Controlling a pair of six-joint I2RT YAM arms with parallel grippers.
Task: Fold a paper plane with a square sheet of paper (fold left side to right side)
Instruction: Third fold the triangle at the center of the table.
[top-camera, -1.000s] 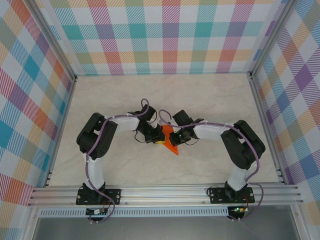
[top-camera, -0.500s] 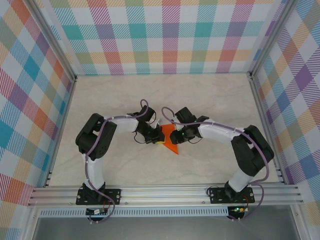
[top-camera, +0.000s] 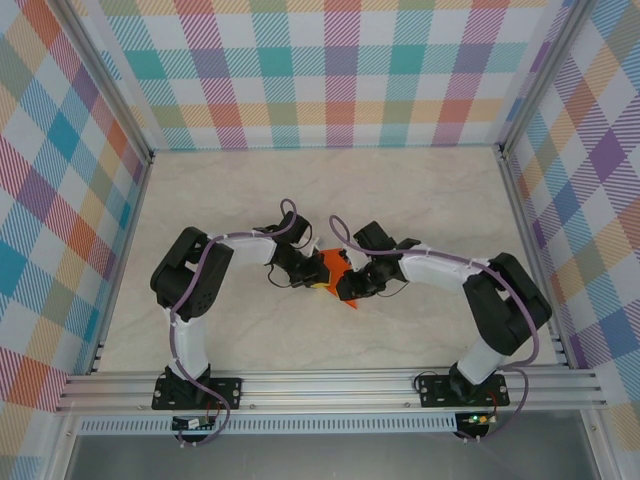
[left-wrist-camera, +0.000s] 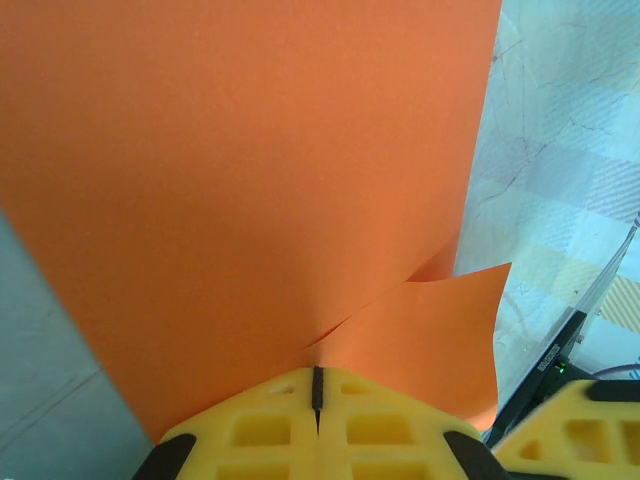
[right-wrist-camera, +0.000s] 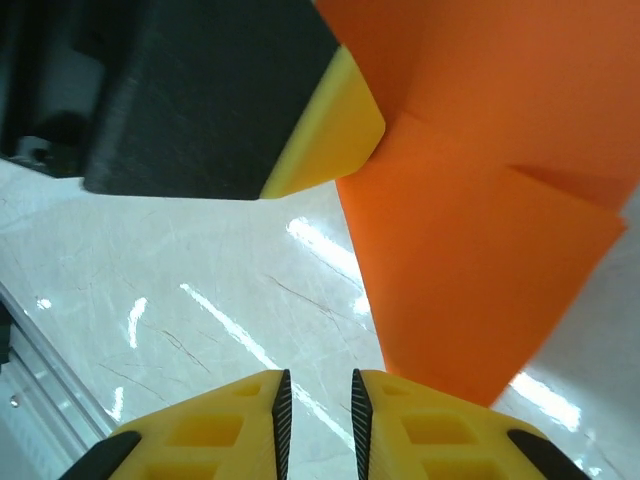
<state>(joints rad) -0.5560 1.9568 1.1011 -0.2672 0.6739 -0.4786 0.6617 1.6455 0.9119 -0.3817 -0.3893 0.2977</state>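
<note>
The work stood partway through a fold. The left gripper (left-wrist-camera: 317, 388) was fully closed, its two yellow fingertips pressed together on an edge of the square sheet of paper (left-wrist-camera: 250, 170). The sheet rose straight ahead of those fingertips as a broad orange face, with a smaller flap peeling away to their right. The right gripper (right-wrist-camera: 319, 390) had its jaws only a narrow slit apart with nothing between them, and the bare table (right-wrist-camera: 200, 300) showed through the gap. The paper hung just ahead of it and to its right. A loose corner pointed down toward its right fingertip, and whether the two touched could not be told. Seen from above, the sheet lay between the two grippers. In my judgement the side-to-side fold was not yet finished, since the flap stood loose and no crease looked pressed flat. The next move would call for the right gripper to catch that loose flap and carry it across so the edges meet squarely. The left pinch would act as the anchor, since such thin paper could easily slip or buckle.
</note>
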